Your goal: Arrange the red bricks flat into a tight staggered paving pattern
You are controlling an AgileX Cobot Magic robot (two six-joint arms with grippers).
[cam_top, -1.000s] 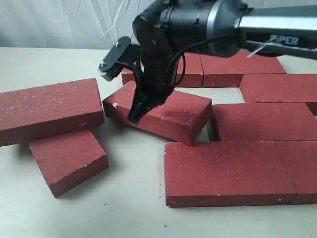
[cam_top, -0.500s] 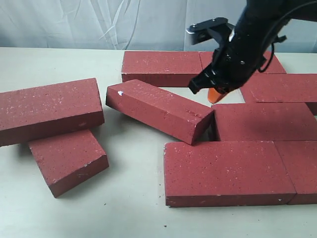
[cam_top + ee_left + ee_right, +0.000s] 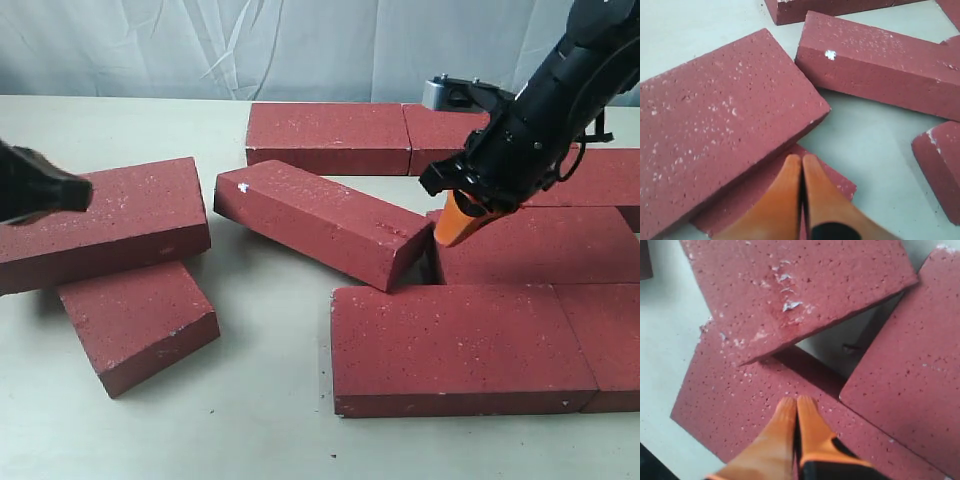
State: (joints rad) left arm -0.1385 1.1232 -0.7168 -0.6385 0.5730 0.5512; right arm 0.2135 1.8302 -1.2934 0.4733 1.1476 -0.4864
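Note:
Several red bricks lie on the pale table. One red brick sits askew and tipped, its right end leaning against a flat brick. More flat bricks lie behind and in front. At the left a large brick rests on another brick. My right gripper is shut and empty, just above a flat brick beside the tipped brick's end. My left gripper is shut and empty over the lower left brick; in the exterior view only its dark end shows.
More flat bricks lie at the right and front right. A small patch of bare table shows between the tipped brick and its neighbours. A white curtain hangs behind the table.
My right gripper left the askew brick and swung right and down to its right end. That brick tipped and shifted slightly. My left arm came in at the left edge.

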